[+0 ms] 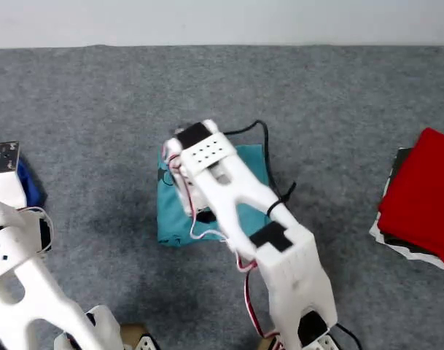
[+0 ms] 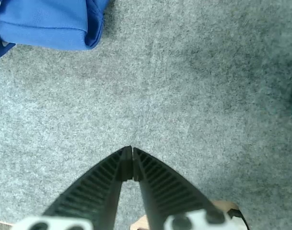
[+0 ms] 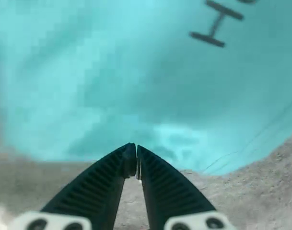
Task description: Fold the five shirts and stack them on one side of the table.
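Observation:
A teal shirt (image 1: 172,215) lies partly folded in the middle of the grey table, with black print (image 3: 216,25) on it. The right arm (image 1: 240,200) stretches over it. My right gripper (image 3: 133,162) is shut, its tips low at the teal shirt's (image 3: 112,81) hem; I cannot tell whether cloth is pinched. A blue shirt (image 2: 45,21) lies bunched at the table's left side, its edge (image 1: 33,191) beside the left arm (image 1: 14,255). My left gripper (image 2: 132,163) is shut over bare carpet, apart from the blue shirt. A folded red shirt (image 1: 424,195) tops a stack at the right edge.
Under the red shirt lie white and dark folded layers (image 1: 396,244). A black cable (image 1: 269,164) runs off the right arm across the teal shirt. The grey carpet (image 1: 331,109) covers the whole table up to a pale wall at the back.

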`<state>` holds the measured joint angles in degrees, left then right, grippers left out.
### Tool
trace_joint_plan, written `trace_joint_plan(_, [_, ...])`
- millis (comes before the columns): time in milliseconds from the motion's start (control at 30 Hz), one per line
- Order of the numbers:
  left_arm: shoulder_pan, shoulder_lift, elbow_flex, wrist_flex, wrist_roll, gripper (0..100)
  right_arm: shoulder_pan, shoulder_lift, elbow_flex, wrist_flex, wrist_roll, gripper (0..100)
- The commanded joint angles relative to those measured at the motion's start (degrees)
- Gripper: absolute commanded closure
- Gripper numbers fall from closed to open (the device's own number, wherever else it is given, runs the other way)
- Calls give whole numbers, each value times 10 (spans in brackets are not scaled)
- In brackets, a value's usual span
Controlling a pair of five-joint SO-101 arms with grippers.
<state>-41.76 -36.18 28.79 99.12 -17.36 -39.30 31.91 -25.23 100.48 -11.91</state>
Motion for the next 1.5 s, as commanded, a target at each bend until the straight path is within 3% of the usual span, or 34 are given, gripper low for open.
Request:
trace_joint_plan(0, [4,-13,-2,13,-2,995,-47,-58,-29,22,-7,990])
trace_joint_plan(333, [4,-13,-2,13,-2,995,-89,92,-30,-71,-6,990])
trace_joint_plan(533, [4,-13,-2,13,-2,995,-84,88,-92,-7,-7,990])
trace_joint_plan(667, [4,-13,-2,13,-2,995,-48,43,-136,22,-8,990])
trace_joint_plan(867, [4,-13,-2,13,-2,995,62,6,-137,7,-8,981])
trace_joint_plan(1133, [4,-13,-2,13,-2,995,137,14,-134,-46,-87,577])
trace_joint_plan(1467, [4,-13,-2,13,-2,995,136,76,-136,-138,-134,598])
